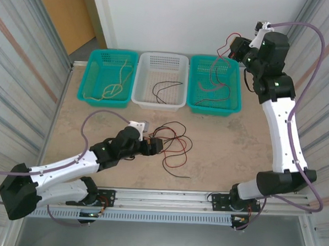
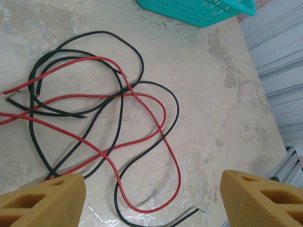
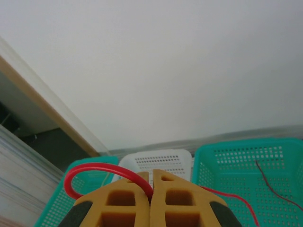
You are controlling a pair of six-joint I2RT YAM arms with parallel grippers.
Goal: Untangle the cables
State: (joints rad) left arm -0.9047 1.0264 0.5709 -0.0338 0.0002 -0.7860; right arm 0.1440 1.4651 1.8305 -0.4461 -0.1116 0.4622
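The left gripper (image 1: pixel 158 145) sits low at the left edge of the tangle of red and black cables (image 1: pixel 173 141) on the bench (image 1: pixel 230 137). Its jaws are spread wide with nothing between them (in the left wrist view the two tan fingers (image 2: pixel 42 198) frame the loops from below). The right gripper (image 1: pixel 226 49) is raised above the right teal basket (image 1: pixel 215 110), jaws pressed together on a red cable (image 3: pixel 92 168), which arcs out to one side of the fingers and trails down into that basket, where more red wire lies on the floor. The white basket (image 1: pixel 157 103) in the middle holds a black cable (image 1: pixel 167 90), and the left teal basket (image 1: pixel 102 102) holds a tan cable (image 1: pixel 115 89)
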